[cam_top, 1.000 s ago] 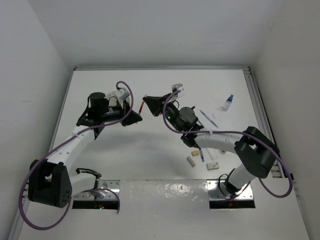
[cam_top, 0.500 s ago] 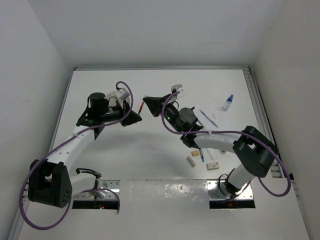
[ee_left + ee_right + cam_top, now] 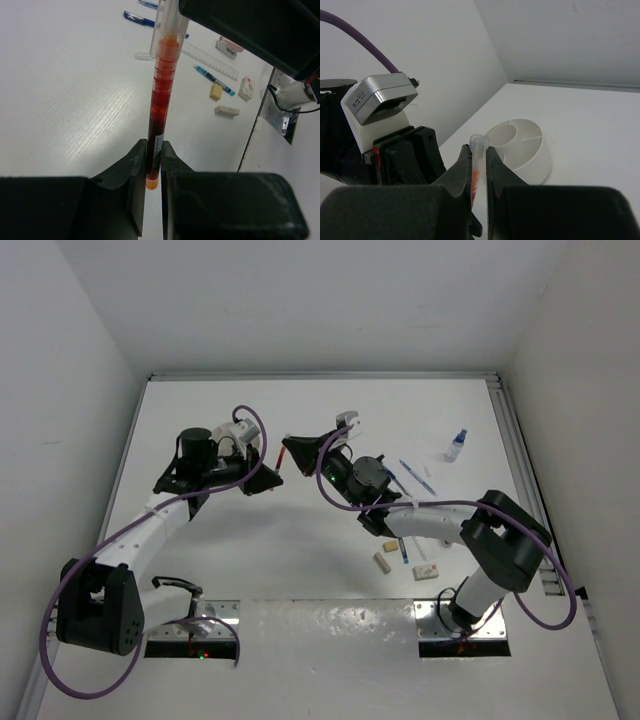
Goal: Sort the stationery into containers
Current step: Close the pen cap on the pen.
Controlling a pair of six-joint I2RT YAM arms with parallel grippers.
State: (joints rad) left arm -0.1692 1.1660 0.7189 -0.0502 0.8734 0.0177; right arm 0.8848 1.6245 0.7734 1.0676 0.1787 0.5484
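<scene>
Holding red-orange pen (image 3: 159,100) at both ends: L gripper (image 3: 153,172) clamped on orange tail, R gripper (image 3: 479,155) clamped on clear cap end. Pen is off table (image 3: 60,100), btwn the 2 arms. White tub (image 3: 527,150) just beyond R fingers. Blue pen (image 3: 139,19), ruler (image 3: 210,60), tan eraser (image 3: 216,91) loose on table.

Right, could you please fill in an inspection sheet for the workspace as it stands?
Surface: white table, no spills seen.
Job's things: red pen held off the table between both hands; white tub on the table; blue pens, ruler, erasers, bottle loose on it.
Clutter: nothing seen.
Grippers: left hand shut on the pen's tail; right hand shut on its clear cap.
Cables: purple cables loop from both arms, no snags seen.
Surroundings: plain white walls on three sides.
</scene>
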